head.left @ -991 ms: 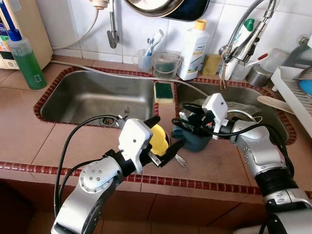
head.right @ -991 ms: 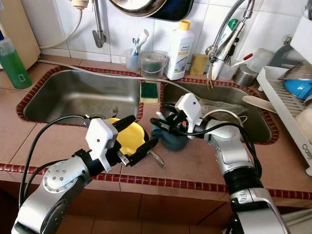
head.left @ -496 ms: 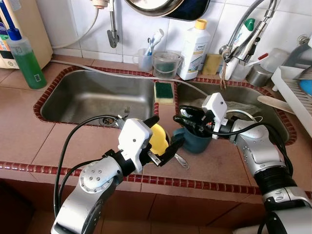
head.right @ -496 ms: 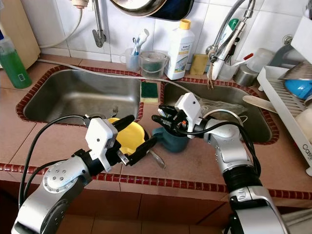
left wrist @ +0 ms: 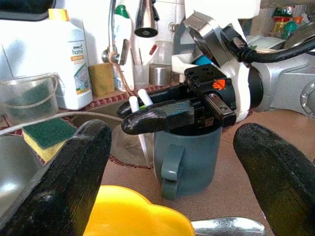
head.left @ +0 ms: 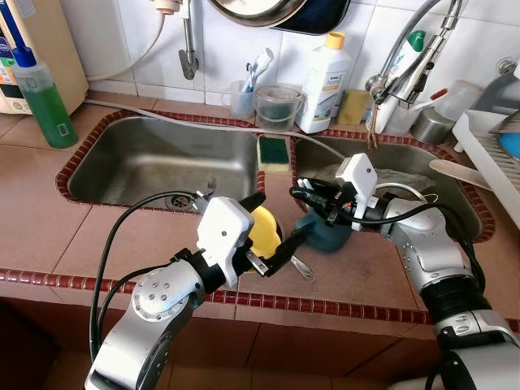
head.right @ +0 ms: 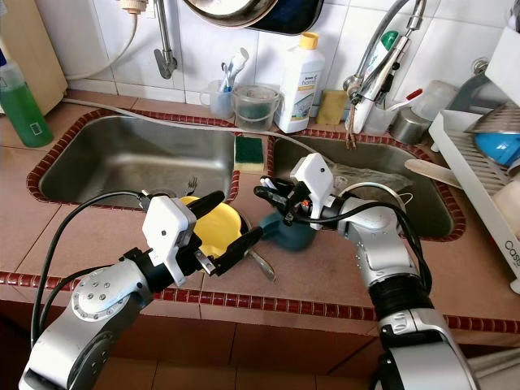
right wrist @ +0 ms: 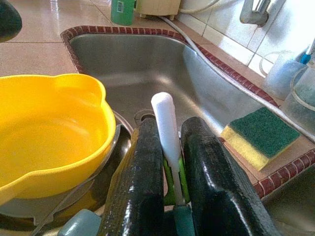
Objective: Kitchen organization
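Note:
A dark teal mug (head.left: 327,234) stands on the tiled counter in front of the right sink. Just above its rim my right gripper (head.left: 305,188) is shut on a white-handled utensil with green trim (right wrist: 165,117), whose white tips (left wrist: 139,100) poke out past the fingers. A yellow bowl (head.left: 265,231) rests on a metal pan with a silver handle (head.left: 302,269), left of the mug. My left gripper (head.left: 272,222) is open at the bowl, one finger (head.left: 253,200) above it and the other (head.left: 290,240) by the mug's base. Its fingers hold nothing.
A green-and-yellow sponge (head.left: 273,152) lies on the divider between the left sink (head.left: 146,166) and the right sink (head.left: 455,175). A green soap bottle (head.left: 45,101), a white bottle (head.left: 323,81), cups and the tap (head.left: 410,69) line the back. A dish rack (head.left: 487,158) stands at the right.
My right gripper's fingers have drawn together on the white utensil above the mug and shifted slightly. The left arm and the yellow bowl have stayed put.

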`<state>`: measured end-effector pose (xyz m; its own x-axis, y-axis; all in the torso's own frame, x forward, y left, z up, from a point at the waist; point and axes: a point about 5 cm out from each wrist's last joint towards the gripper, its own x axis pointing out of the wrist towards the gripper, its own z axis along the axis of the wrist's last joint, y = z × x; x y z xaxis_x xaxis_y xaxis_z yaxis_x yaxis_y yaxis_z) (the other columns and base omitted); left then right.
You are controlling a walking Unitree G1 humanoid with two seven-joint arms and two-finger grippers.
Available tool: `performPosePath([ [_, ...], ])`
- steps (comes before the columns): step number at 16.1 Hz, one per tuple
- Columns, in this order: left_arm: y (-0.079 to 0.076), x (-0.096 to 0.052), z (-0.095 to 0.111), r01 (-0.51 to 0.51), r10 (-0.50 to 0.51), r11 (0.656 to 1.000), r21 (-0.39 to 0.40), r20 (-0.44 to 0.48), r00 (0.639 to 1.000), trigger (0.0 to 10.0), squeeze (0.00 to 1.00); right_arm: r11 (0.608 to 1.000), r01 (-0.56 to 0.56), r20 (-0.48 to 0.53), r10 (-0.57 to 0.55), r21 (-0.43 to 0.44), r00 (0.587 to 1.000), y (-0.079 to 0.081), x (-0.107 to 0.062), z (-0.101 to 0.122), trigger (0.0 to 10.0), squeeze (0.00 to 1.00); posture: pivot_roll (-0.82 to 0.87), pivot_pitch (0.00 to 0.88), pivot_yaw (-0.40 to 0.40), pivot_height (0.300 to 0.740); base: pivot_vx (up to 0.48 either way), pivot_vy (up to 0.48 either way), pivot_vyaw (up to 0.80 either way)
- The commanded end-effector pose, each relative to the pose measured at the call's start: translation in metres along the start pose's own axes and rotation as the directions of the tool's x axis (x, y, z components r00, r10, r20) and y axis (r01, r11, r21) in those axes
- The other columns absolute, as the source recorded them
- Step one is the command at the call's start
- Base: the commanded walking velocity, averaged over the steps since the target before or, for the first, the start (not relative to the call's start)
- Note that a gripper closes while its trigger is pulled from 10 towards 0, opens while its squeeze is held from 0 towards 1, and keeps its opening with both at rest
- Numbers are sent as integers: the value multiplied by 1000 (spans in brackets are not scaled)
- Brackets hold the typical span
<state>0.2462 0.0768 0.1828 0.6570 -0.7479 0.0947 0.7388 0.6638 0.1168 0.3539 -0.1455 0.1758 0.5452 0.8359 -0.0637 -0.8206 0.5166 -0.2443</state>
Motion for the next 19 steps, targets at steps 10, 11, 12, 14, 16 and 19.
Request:
performPosePath([
  [10, -1, 3, 3, 24, -24, 999, 37, 8, 1000, 10000, 0, 1000, 4, 58, -4, 1, 998, -8, 4, 16, 0, 0, -63, 33, -68, 740, 0, 0, 0],
  [11, 0, 3, 3, 20, -20, 999, 33, 8, 1000, 10000, 0, 1000, 1, 77, -2, 15, 997, -9, 4, 19, 0, 0, -61, 32, -69, 740, 0, 0, 0],
  [12, 0, 3, 3, 18, -18, 999, 32, 9, 1000, 10000, 0, 1000, 2, 81, -4, 17, 997, -9, 4, 20, 0, 0, -61, 31, -69, 740, 0, 0, 0],
  [14, 1, 2, 3, 13, -13, 999, 30, 9, 1000, 10000, 0, 999, -7, 102, 4, 31, 995, -11, 2, 27, 0, 0, -63, 31, -70, 740, 0, 0, 0],
  [16, -1, 4, 3, 21, -22, 999, 45, 11, 1000, 10000, 0, 999, -15, 132, 8, 51, 991, -14, 3, 36, 9294, 0, -69, 30, -67, 740, 0, 0, 0],
  [19, 1, 5, 3, 15, -16, 999, 33, 17, 1000, 10000, 0, 999, -14, 165, 6, 48, 986, -19, 1, 50, 10000, 0, -73, 34, -69, 740, 0, 0, 0],
])
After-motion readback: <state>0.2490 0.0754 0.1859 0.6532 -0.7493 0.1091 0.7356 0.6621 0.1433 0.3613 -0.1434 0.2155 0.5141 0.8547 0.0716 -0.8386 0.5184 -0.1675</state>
